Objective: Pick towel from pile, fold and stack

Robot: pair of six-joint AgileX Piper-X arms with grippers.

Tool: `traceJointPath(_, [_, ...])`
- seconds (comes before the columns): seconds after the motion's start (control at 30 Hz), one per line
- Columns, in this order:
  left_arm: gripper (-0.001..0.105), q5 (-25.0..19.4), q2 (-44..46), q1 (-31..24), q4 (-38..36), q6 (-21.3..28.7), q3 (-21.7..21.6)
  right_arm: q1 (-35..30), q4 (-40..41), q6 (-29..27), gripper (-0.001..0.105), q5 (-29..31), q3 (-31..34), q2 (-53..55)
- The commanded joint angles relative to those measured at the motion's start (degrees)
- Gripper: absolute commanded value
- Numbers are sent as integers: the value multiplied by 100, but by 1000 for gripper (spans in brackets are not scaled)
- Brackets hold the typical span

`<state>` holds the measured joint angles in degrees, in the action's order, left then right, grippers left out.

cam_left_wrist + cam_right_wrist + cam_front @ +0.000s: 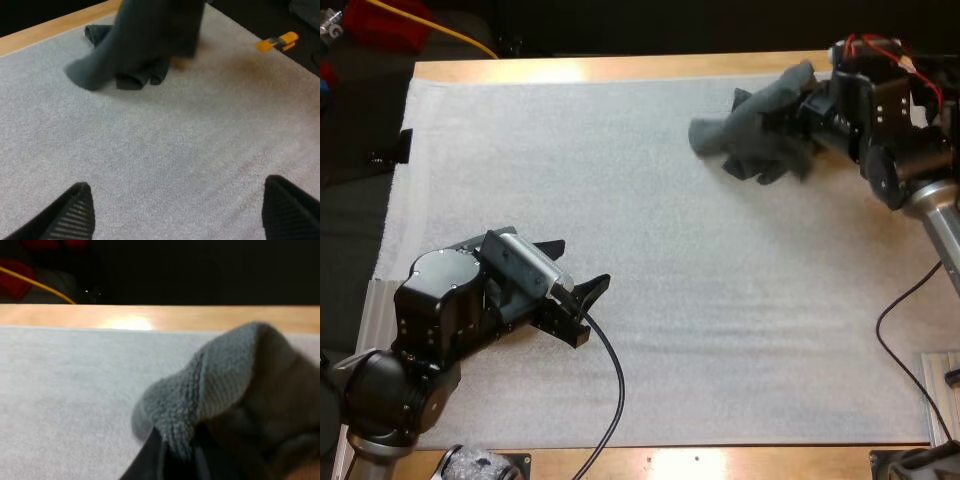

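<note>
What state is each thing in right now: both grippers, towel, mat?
left gripper: open, holding nothing.
right gripper: shut on the towel, at the mat's far right.
towel: crumpled, not folded, held by the right gripper.
white mat: lying flat, bare under the left gripper.

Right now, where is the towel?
In the high view, the towel is at the far right corner of the mat, gripped by the right end effector.
</note>
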<state>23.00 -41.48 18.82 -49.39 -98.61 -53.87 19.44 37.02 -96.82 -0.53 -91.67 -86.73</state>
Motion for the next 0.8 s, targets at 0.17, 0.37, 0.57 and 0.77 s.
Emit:
traceJointPath(0.17, [68,-22,9,34,5,-51,-42,28,709,-198,2,53,-732,152])
traceJointPath(0.37, [68,-22,9,34,5,-51,-42,58,1306,-209,2,53,-901,446])
traceJointPath(0.57, [68,-22,9,34,5,-51,-42,226,1889,-235,2,53,-901,797])
traceJointPath(0.77, [68,-22,9,34,5,-51,-42,648,2418,-235,2,53,-901,992])
